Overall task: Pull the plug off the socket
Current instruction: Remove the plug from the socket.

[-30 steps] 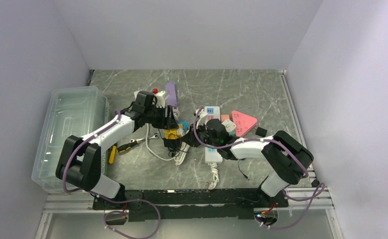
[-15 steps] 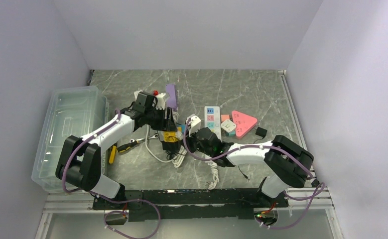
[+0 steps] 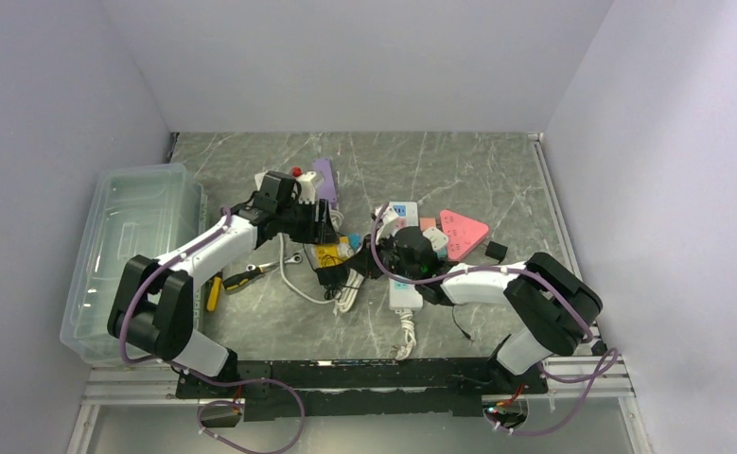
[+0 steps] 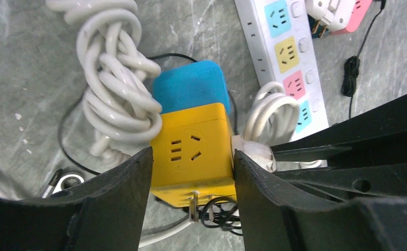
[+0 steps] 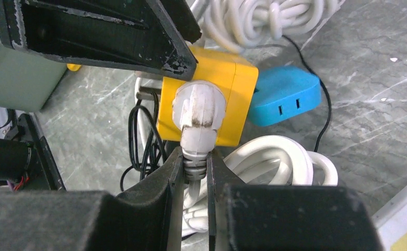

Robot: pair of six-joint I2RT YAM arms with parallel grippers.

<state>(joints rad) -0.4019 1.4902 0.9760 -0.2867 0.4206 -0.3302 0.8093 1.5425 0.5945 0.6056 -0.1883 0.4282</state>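
Note:
A yellow cube socket (image 4: pixel 193 151) is held between the fingers of my left gripper (image 4: pixel 192 172), which is shut on its two sides. It also shows in the right wrist view (image 5: pixel 235 86) and the top view (image 3: pixel 327 255). A white round plug (image 5: pixel 198 110) sits in the cube's side face and still looks seated; it also shows in the left wrist view (image 4: pixel 253 152). My right gripper (image 5: pixel 194 162) is shut on the plug's ribbed neck just below its head. In the top view the left gripper (image 3: pixel 324 238) and right gripper (image 3: pixel 369 260) meet at the cube.
A blue adapter (image 4: pixel 190 86) touches the cube's far side. Coiled white cord (image 4: pixel 115 78) and thin black wires (image 5: pixel 143 141) lie around it. A white power strip (image 4: pixel 287 63), a pink triangular piece (image 3: pixel 461 232), a screwdriver, a wrench and a clear bin (image 3: pixel 128 246) are nearby.
The right arm swung left and nearer, then came back right and farther, covering the power strip again. The left arm and cube barely moved. Both grips held.

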